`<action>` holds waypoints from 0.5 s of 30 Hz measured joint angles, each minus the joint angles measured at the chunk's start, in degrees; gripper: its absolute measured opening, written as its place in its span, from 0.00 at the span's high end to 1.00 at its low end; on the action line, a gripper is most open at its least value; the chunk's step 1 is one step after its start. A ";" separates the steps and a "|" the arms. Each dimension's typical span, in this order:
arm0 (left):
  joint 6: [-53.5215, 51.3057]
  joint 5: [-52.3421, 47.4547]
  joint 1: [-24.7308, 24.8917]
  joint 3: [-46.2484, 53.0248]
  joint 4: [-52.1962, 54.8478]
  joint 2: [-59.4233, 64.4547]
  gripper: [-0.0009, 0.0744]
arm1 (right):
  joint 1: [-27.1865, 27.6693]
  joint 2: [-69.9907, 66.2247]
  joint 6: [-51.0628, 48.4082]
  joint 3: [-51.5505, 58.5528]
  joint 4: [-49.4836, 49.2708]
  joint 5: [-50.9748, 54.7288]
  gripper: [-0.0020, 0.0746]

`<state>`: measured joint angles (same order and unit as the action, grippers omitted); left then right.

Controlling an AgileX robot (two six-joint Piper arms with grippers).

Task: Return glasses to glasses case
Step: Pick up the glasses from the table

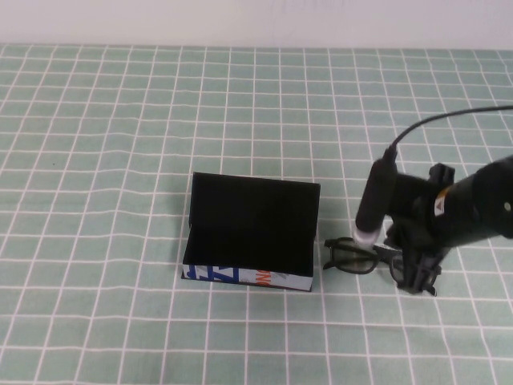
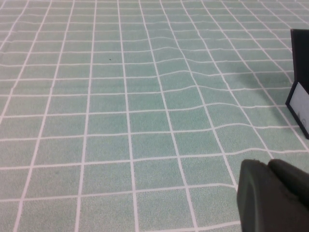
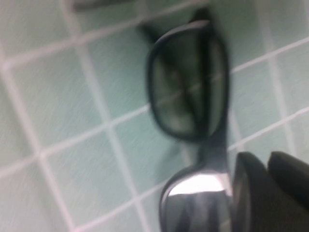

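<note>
While the left end effector (image 2: 273, 193) waits far from the glasses case (image 1: 250, 233), its grip unclear, the right end effector (image 1: 418, 277) sits over the glasses (image 1: 361, 257) beside the case, and I cannot tell if it grips them; next comes lifting them in.

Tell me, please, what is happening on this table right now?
The right gripper is above the right end of the glasses, which lie on the checked cloth just right of the glasses case. The case stands open with nothing visible inside. The left gripper is raised above the cloth, left of the case, holding nothing.
</note>
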<state>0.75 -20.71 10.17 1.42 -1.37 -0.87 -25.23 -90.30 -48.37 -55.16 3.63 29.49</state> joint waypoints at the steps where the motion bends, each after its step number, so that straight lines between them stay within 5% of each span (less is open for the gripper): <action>1: 0.00 0.00 0.00 0.00 0.00 0.00 0.99 | 0.00 -0.25 1.25 -0.80 0.00 0.00 0.91; 8: 0.00 0.00 0.00 0.00 0.00 0.00 0.99 | 0.00 -3.72 4.90 -5.14 0.00 3.70 0.55; 15: 0.00 0.00 0.00 0.00 0.00 0.00 0.99 | 0.00 -7.08 5.12 -5.56 0.24 5.68 0.49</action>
<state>0.75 -20.71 10.17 1.42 -1.37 -0.87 -25.23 -97.38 -43.25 -60.72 3.86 35.17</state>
